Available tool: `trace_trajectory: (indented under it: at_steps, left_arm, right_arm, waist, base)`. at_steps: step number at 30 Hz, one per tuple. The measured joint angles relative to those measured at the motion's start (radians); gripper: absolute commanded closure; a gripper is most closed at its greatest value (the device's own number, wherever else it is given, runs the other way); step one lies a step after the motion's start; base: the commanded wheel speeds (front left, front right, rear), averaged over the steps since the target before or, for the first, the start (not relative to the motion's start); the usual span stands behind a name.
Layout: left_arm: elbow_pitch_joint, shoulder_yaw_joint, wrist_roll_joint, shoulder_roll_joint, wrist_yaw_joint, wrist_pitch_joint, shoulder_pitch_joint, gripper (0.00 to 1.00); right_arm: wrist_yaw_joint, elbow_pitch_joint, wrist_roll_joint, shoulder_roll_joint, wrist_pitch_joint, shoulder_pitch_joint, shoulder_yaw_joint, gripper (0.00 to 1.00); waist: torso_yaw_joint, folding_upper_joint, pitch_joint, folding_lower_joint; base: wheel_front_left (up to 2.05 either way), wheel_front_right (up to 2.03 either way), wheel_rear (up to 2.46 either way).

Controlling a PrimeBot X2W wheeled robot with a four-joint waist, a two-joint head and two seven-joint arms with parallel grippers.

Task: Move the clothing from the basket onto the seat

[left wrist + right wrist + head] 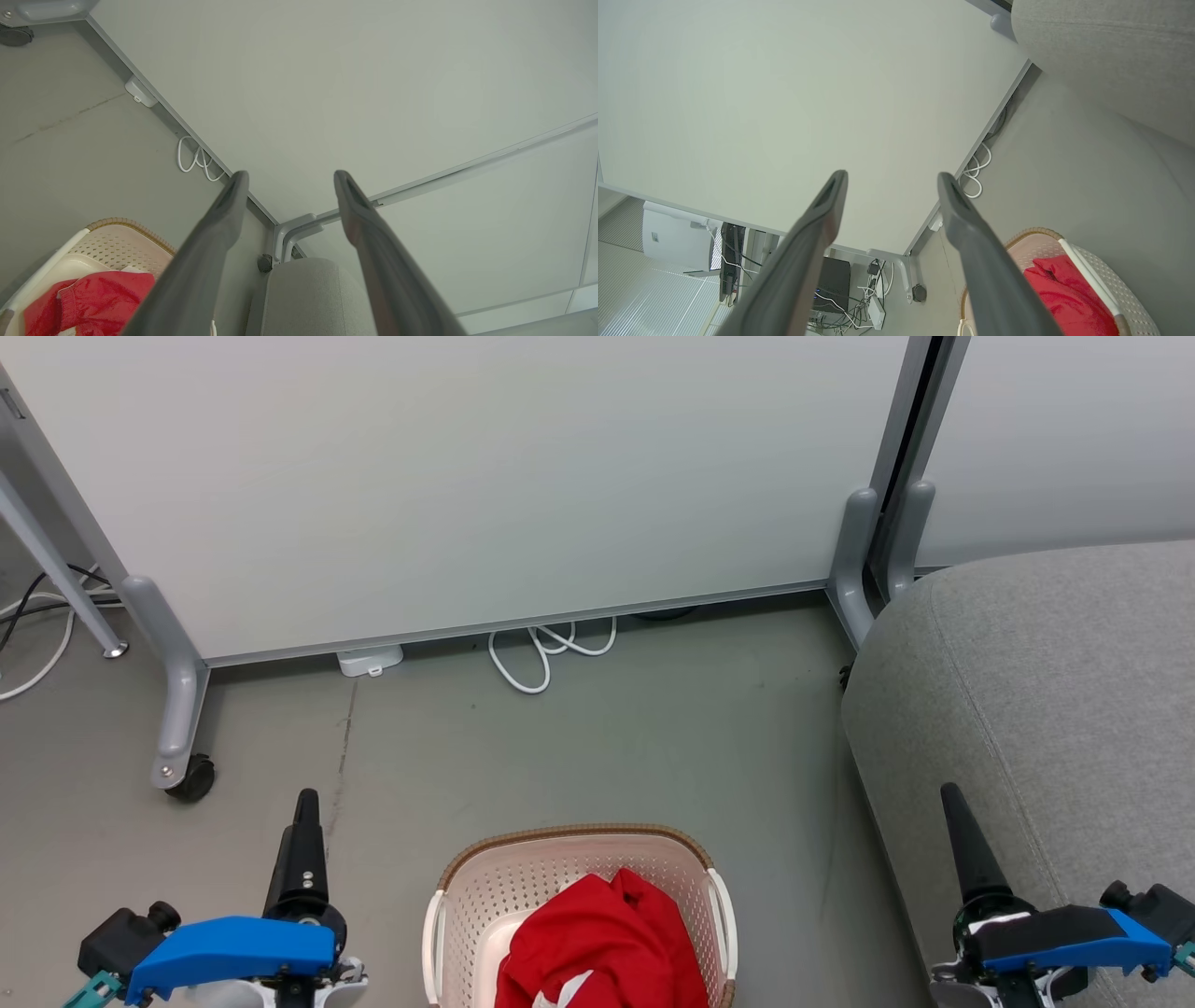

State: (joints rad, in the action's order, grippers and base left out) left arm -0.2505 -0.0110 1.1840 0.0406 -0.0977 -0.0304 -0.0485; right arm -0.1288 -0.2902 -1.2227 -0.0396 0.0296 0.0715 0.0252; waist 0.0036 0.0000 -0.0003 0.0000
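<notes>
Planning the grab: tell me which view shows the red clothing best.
The head view: the red clothing lies heaped in the basket, seen from above, unblocked. Both wrist views catch only a part, cut off behind their fingers.

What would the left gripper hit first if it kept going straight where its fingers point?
Probably the white partition panel: the open left gripper aims at it, with nothing nearer in line, though depth is unclear.

One basket (579,831), one red clothing (607,933) heap, one grey seat (1046,691), one left end effector (289,176), one right end effector (893,177)
</notes>
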Motion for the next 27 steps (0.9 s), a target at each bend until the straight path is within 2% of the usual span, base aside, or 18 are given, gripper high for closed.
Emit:
trace_trajectory:
  at_steps: [17, 27]
  left_arm:
    - [0.021, 0.039, -0.35, 0.006, 0.0, -0.058, 0.0, 0.0]
    - [0.028, 0.054, -0.494, 0.008, -0.006, -0.087, 0.0, 0.0]
  right_arm:
    - [0.0, 0.001, 0.308, -0.001, 0.048, 0.007, -0.003, 0.0]
    - [0.0, 0.002, 0.416, -0.002, 0.06, 0.01, -0.016, 0.0]
  waist:
    - [0.001, 0.0, -0.002, 0.0]
    - [0.001, 0.0, -0.002, 0.0]
  base:
    - [0.0, 0.0, 0.0]
    - [0.0, 0.0, 0.0]
